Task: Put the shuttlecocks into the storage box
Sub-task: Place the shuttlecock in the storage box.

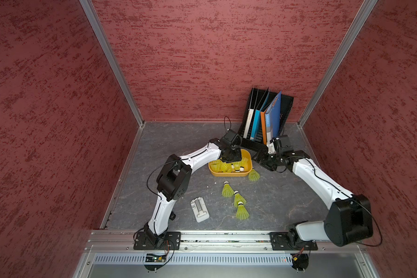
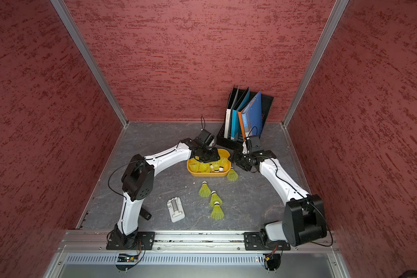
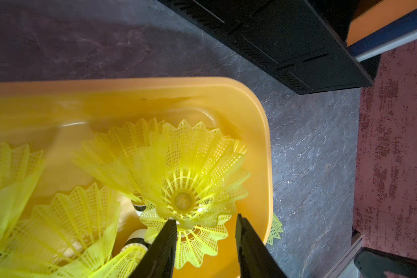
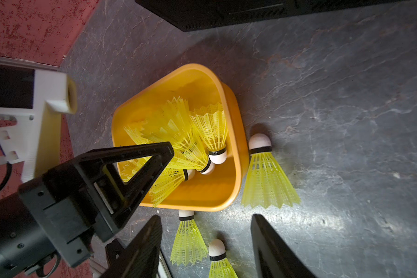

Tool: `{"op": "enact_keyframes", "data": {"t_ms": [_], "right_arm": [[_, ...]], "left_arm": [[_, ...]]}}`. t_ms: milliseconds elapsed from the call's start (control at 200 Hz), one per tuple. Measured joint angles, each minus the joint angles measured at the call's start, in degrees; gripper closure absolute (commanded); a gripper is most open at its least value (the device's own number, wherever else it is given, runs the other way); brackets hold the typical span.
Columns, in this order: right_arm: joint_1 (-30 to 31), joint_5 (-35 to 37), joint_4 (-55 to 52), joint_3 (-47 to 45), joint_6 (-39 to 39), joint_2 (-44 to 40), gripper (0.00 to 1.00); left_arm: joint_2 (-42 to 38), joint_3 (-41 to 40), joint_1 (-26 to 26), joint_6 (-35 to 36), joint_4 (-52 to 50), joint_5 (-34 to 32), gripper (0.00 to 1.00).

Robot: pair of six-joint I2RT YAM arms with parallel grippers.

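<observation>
**Left arm over the box, four shuttlecocks on the floor**

Your left gripper [image 3: 206, 220] hangs over the far side of the storage box [image 1: 226, 173]. Its fingers are parted by a moderate gap and grip nothing. In the left wrist view, an upright shuttlecock [image 3: 182, 199] stands in the box just past the fingertips, with the mouth of its skirt facing the camera. Several more shuttlecocks [image 1: 223, 166] lie heaped inside the box.

Your right gripper [image 4: 206, 217] hovers just right of the box, jaws about half apart and empty.

Four are out on the grey floor. A lone shuttlecock [image 1: 253, 174] touches the box's near right corner. A loose line of three shuttlecocks [image 1: 238, 198] lies nearer to you, apart from the box.

The box sits mid-floor, just in front of the black file rack [image 1: 267, 115]. A pale grey latch-like part [image 1: 199, 209] lies to the near left.
</observation>
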Motion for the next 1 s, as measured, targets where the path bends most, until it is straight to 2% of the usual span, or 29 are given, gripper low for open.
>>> {"op": "enact_keyframes", "data": {"t_ms": [486,616,872,1002], "right_arm": [[0.0,0.2,-0.2,0.0,0.0,0.0,0.38],[0.0,0.5,-0.5,0.0,-0.2,0.0,0.38],[0.7,2.4,-2.1,0.0,-1.8,-1.0,0.37],[2.0,4.1,-3.4,-0.1,-3.1,-3.2,0.37]], "left_arm": [[-7.4,-0.2,0.4,-0.4,-2.4,-1.9,0.49],[-7.9,-0.2,0.9,-0.2,-3.5,-2.3,0.37],[-12.0,-3.5,2.1,1.7,-3.0,-3.0,0.0],[-16.5,-7.6,3.1,2.8,-1.2,-2.9,0.0]]}}
